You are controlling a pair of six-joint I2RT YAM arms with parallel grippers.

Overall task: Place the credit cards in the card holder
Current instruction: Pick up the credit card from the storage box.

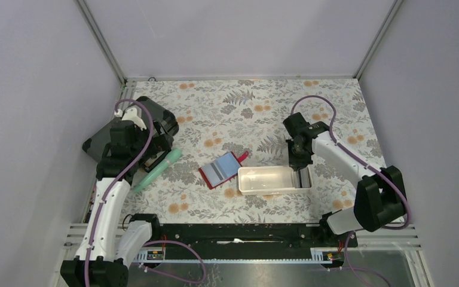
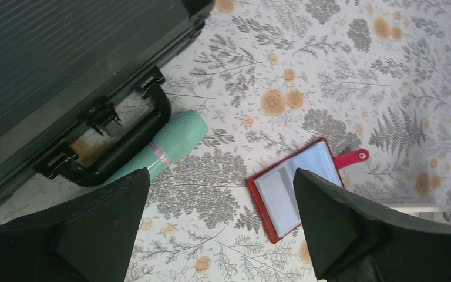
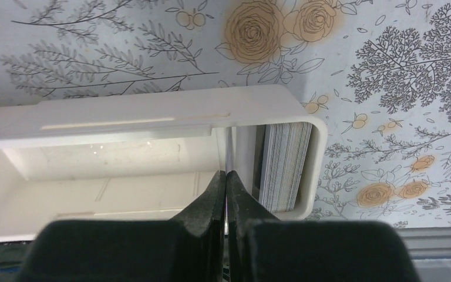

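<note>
The card holder is a red wallet lying open on the floral cloth, its clear sleeves up and its snap tab toward the far right; in the left wrist view the card holder lies partly behind my right finger. A stack of credit cards stands on edge at the right end of the white tray. My right gripper reaches down into that tray, shut on one credit card seen edge-on as a thin line between the pads. My left gripper hangs open over the cloth, left of the wallet, holding nothing.
The white tray sits just right of the wallet, my right gripper at its right end. A dark grey hard case with a handle lies far left, and a mint-green cylinder lies beside it. Grey walls close in the table.
</note>
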